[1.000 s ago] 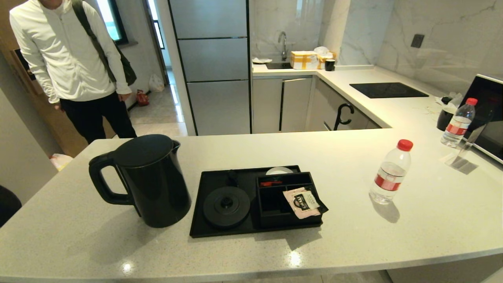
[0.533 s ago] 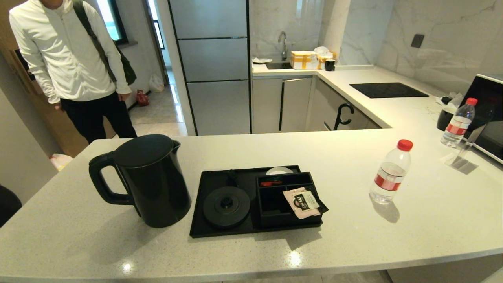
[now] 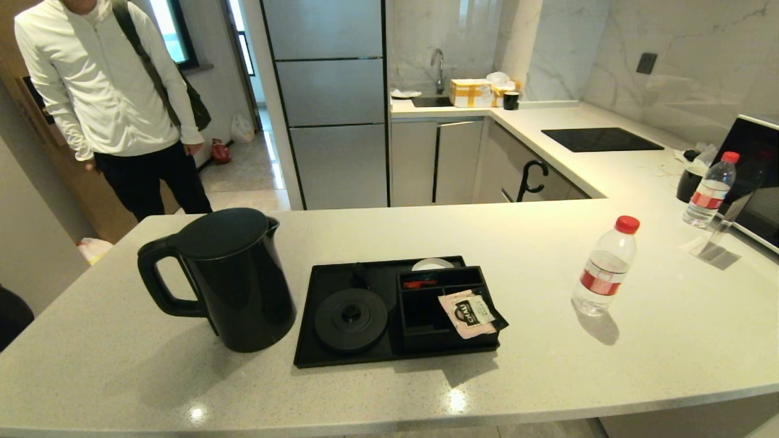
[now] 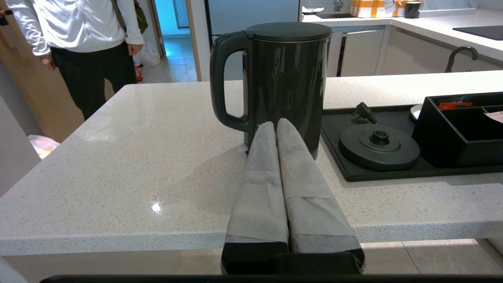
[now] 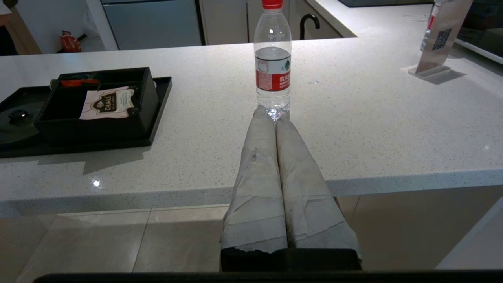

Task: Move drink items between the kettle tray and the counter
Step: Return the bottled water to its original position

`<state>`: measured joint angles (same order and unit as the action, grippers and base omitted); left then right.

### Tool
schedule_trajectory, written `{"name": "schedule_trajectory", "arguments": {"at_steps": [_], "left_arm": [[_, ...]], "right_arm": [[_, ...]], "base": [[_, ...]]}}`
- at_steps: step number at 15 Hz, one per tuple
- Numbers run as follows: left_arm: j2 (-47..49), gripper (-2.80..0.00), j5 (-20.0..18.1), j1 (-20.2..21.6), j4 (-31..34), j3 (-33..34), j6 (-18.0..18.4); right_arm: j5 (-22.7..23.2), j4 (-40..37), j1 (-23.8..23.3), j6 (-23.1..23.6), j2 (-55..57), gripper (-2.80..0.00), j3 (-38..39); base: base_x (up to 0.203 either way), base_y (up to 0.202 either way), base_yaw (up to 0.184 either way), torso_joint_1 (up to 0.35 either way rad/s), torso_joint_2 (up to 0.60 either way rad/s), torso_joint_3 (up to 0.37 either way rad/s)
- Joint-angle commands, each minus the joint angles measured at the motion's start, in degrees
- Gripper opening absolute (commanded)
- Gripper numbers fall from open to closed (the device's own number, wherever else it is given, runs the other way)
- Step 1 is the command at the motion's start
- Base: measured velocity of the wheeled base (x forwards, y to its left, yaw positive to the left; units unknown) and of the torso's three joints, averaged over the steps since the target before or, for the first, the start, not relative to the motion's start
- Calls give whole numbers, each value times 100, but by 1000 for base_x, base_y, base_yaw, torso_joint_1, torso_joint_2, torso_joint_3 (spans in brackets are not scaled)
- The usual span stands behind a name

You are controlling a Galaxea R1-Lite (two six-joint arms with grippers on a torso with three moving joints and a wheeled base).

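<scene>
Kettle (image 3: pixel 228 277) stands upright on the counter (image 3: pixel 639 353), just beside the kettle tray (image 3: pixel 328 347) at its 9 o'clock, handle pointing away from the tray. The round base (image 3: pixel 351 319) on the tray is bare. Tea sachet (image 3: pixel 470 313) lies over the tray's compartments. Bottle (image 3: pixel 604 266) stands upright on the counter at the tray's 3 o'clock, well apart. Left gripper (image 4: pixel 276 125), fingers pressed together and holding nothing, sits before the kettle. Right gripper (image 5: pixel 275 118), likewise closed and holding nothing, sits before the bottle.
</scene>
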<state>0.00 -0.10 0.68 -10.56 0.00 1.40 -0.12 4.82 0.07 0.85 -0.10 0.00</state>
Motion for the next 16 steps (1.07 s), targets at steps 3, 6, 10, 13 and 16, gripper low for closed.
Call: {"name": "schedule_trajectory", "arguments": {"at_steps": [3, 6, 10, 13, 16], "left_arm": [[0, -280, 1, 2, -8, 229, 0], [0, -280, 1, 2, -8, 229, 0], [0, -280, 1, 2, -8, 229, 0], [0, -280, 1, 2, -8, 229, 0], [0, -280, 1, 2, -8, 229, 0]], "right_arm": [[-6, 11, 1, -15, 10, -280, 185], [-23, 11, 1, -182, 10, -280, 185], [-32, 2, 1, -208, 19, -280, 176], [-46, -81, 1, -193, 10, -280, 108], [-28, -472, 1, -253, 287, -280, -577]], "base": [[0, 0, 0, 0, 0, 0], [0, 0, 0, 0, 0, 0], [0, 0, 0, 0, 0, 0], [0, 0, 0, 0, 0, 0], [0, 0, 0, 0, 0, 0]]}}
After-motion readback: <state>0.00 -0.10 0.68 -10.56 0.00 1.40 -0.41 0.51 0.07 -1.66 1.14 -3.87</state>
